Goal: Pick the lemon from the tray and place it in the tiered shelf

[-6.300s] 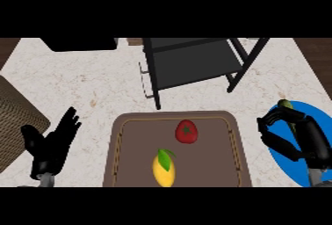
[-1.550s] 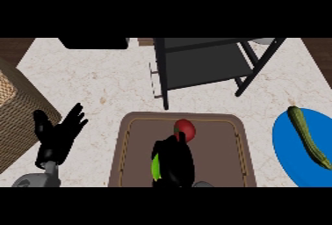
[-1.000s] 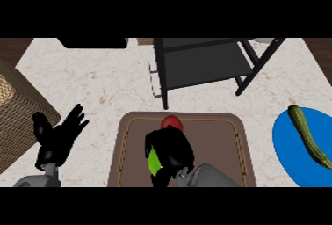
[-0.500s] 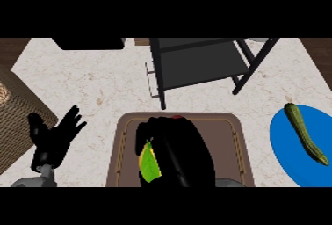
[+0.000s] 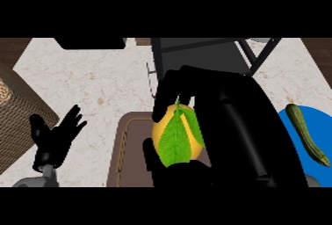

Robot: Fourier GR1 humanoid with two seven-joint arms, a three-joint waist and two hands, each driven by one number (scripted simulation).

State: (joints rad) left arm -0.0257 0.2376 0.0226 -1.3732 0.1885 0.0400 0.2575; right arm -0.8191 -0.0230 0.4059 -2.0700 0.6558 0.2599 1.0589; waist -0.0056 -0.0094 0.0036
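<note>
right hand [image 5: 227,114]: my hand fills the middle of the view, raised close under the camera, palm side turned left toward the fruit; fingers arch over the top, thumb comes up from below.
lemon [image 5: 174,134]: yellow, with a green leaf [image 5: 176,140] laid down its front. long axis runs near top to bottom of the view, tip pointing away from me toward the shelf.
grip: fingers curled round the lemon's upper end and right side, thumb against its lower left; the lemon is enclosed, lifted above the tray.
tray [image 5: 133,154]: brown, only its left part shows beside and beneath my hand.
tiered shelf [image 5: 214,52]: dark frame at the top of the view, just beyond my fingertips.
left hand [image 5: 55,136]: low at the left on the counter [image 5: 97,79], fingers spread and straight, holding nothing.
other: wicker basket [image 5: 16,118] at far left; blue plate [image 5: 311,145] at right with a cucumber [image 5: 308,134] on it.
</note>
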